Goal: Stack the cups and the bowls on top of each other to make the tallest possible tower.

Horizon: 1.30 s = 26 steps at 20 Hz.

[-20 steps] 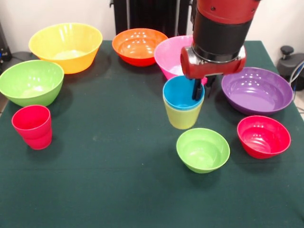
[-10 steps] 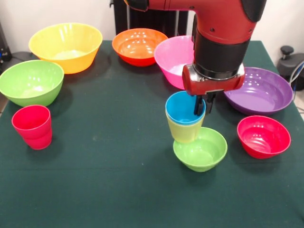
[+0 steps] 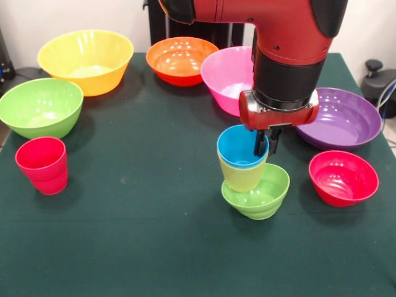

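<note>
Gripping the right rim of the blue cup (image 3: 241, 146), the gripper (image 3: 264, 143) is hanging under the red and black arm (image 3: 286, 55) in the front view, with its dark fingers closed on the cup wall, one inside and one outside. The blue cup is sitting nested in the pale yellow cup (image 3: 242, 176), and both are pointing their mouths up, their long axis leaning a little to the left at the top. The yellow cup's base is resting inside the small lime-green bowl (image 3: 260, 195), which is tilting, its left rim lower than the right one. Around this tower, the small red bowl (image 3: 343, 178) is lying near on the right, the purple bowl (image 3: 342, 119) and the pink bowl (image 3: 228, 77) behind, partly hidden by the arm. The orange bowl (image 3: 180, 60), large yellow bowl (image 3: 86, 60), green bowl (image 3: 39, 106) and the upright red cup (image 3: 43, 164) are standing well apart on the left of the green table (image 3: 136, 235).
</note>
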Motion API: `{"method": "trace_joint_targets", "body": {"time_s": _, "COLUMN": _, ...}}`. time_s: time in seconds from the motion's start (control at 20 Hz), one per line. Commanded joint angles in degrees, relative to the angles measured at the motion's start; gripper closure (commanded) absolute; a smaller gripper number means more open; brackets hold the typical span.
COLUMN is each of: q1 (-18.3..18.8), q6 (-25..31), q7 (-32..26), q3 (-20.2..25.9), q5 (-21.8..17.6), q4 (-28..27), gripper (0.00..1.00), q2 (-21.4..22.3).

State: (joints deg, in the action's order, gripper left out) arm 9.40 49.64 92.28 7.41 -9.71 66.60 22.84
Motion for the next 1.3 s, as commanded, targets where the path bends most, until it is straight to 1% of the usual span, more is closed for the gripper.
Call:
{"method": "trace_joint_targets", "body": {"time_s": 0.05, "q1": -2.05, "q6": -3.84, "q7": 11.07, "q3": 0.85, "q5": 1.39, "q4": -1.35, "gripper": 1.00, "q2": -0.48}}
{"method": "trace_joint_targets", "body": {"time_s": 0.55, "q1": -1.83, "q6": -5.15, "q7": 11.85, "q3": 2.13, "q5": 2.96, "q4": -1.20, "gripper": 1.00, "q2": -0.53}}
{"method": "trace_joint_targets", "body": {"time_s": 0.7, "q1": -1.68, "q6": -7.44, "q7": 12.07, "q3": 2.22, "q5": 2.85, "q4": 1.18, "gripper": 1.00, "q2": 0.41}}
{"method": "trace_joint_targets", "body": {"time_s": 0.8, "q1": -1.63, "q6": -8.28, "q7": 12.06, "q3": 2.07, "q5": 2.73, "q4": 1.84, "gripper": 1.00, "q2": 0.63}}
{"method": "trace_joint_targets", "body": {"time_s": 1.15, "q1": -1.57, "q6": -10.96, "q7": 11.52, "q3": 1.98, "q5": 3.23, "q4": 1.98, "gripper": 1.00, "q2": 0.14}}
{"method": "trace_joint_targets", "body": {"time_s": 1.3, "q1": -1.30, "q6": -13.53, "q7": 11.29, "q3": 2.49, "q5": 3.44, "q4": 2.62, "gripper": 1.00, "q2": 0.00}}
